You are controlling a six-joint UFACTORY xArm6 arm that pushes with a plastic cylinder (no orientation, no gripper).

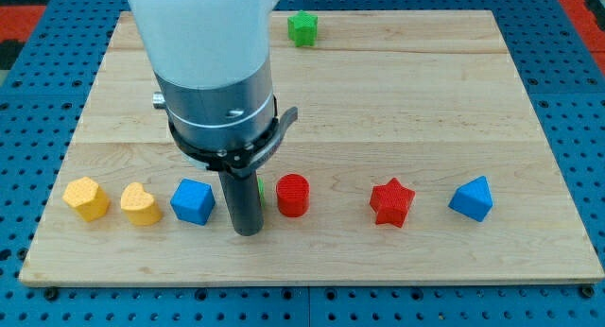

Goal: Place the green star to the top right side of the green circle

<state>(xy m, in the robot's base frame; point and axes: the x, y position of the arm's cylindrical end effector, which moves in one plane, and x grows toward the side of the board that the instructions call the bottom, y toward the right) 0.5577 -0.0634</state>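
Note:
The green star [302, 28] lies near the top edge of the wooden board [425, 100], a little left of centre. Only a thin green sliver [260, 187] shows beside the rod, next to the red circle [292, 196]; it seems to be the green circle, mostly hidden behind the rod. My tip [248, 231] rests on the board in the bottom row, between the blue cube [193, 201] and the red circle, just below the green sliver. The green star is far up the view from my tip.
The bottom row holds, from the view's left, a yellow hexagon [86, 198], a yellow heart [140, 204], the blue cube, the red circle, a red star [391, 202] and a blue triangular block [471, 198]. The arm's body hides the board's upper left.

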